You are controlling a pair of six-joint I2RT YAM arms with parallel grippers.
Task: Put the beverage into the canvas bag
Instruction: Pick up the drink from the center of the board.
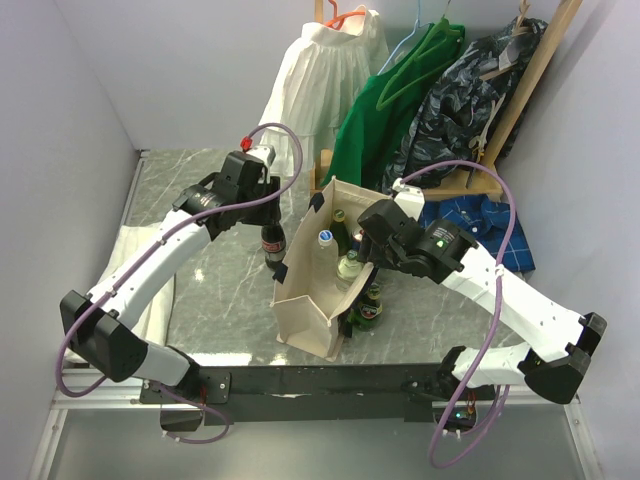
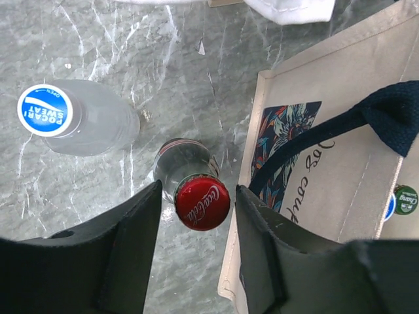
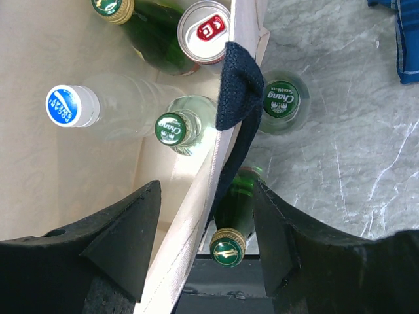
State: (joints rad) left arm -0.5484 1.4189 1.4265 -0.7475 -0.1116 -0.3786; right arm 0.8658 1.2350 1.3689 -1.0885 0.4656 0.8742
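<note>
The cream canvas bag (image 1: 308, 305) with navy handles stands upright mid-table. It holds a Pocari Sweat bottle (image 3: 72, 106), green bottles (image 3: 177, 127) and a red-topped can (image 3: 204, 25). A Coca-Cola bottle (image 2: 202, 202) with a red cap stands on the marble just left of the bag (image 2: 340, 170). My left gripper (image 2: 198, 193) is open, its fingers either side of the cap with gaps on both sides. My right gripper (image 3: 207, 190) is open and straddles the bag's right wall (image 3: 196, 196), above a green bottle (image 3: 230, 229) outside the bag.
A second Pocari Sweat bottle (image 2: 78, 116) stands on the table left of the cola. A Chang bottle (image 3: 281, 99) stands outside the bag's right side. Hung clothes (image 1: 400, 110) are at the back, a white cloth (image 1: 135, 270) at the left, and a blue plaid shirt (image 1: 490, 225) at the right.
</note>
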